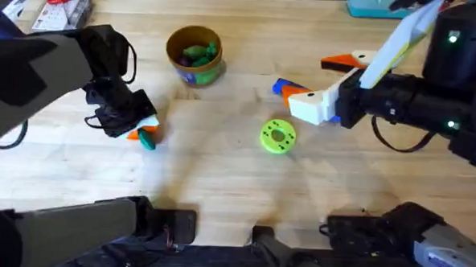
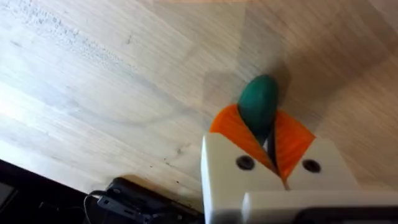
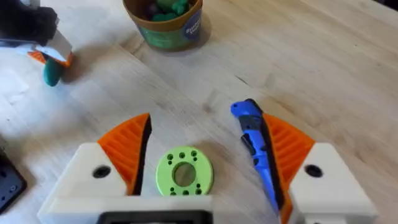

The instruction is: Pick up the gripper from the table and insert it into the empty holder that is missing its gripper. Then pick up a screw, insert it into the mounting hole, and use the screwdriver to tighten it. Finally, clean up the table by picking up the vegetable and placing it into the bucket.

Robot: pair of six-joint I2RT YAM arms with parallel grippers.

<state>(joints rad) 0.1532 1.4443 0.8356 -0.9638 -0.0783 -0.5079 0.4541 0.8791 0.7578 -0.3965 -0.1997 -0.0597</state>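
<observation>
pale plank desk (image 1: 220,173): left gripper (image 2: 266,134) fingers clamped on the dark green toy vegetable (image 2: 258,104); next, carry it to the yellow-tan bucket (image 1: 195,54). right gripper (image 3: 205,152) fingers apart.

Vegetable (image 1: 147,142) at table's (image 1: 220,181) left, bucket (image 1: 195,55) behind, disc (image 1: 278,136) centre, screwdriver (image 1: 282,87) behind it.

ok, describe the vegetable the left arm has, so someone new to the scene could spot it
Start at the yellow-tan bucket near the back of the wooden table, then look toward the front left, to the left gripper. The vegetable is pinched between its orange pads: small, smooth, dark green, oblong. The nearby lime-green disc is round with a hole.
</observation>
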